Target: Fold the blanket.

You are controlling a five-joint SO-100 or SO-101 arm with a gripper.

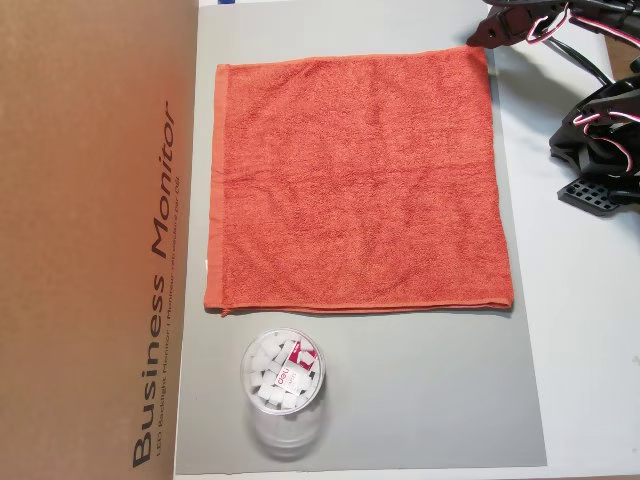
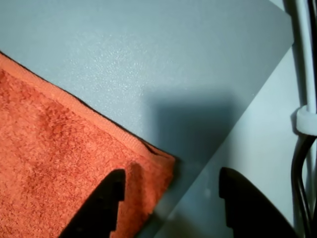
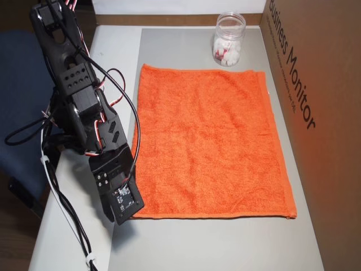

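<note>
blanket: the orange-red terry towel [image 1: 355,180] lies flat and fully spread on the grey mat [image 1: 420,390]. No fold made yet, so I judge the task is at its start.

corner: in the wrist view the towel's corner [image 2: 158,166] sits between my two fingers, hem band running up to the left.

gripper: the gripper [image 2: 171,198] has its jaws wide apart and nothing in them. One finger [image 2: 106,198] is over the cloth, the other over bare mat; I straddle the corner to pinch it. Can't tell if the tips touch the mat.

arm: the arm [image 3: 84,118] reaches down the towel's left edge in an angled view, toward the near-left corner.

tub: the clear tub [image 1: 283,385] of white bits stands just beside the opposite edge, off the cloth.

box: the cardboard monitor box [image 1: 90,230] borders the mat on the side away from the arm.
</note>
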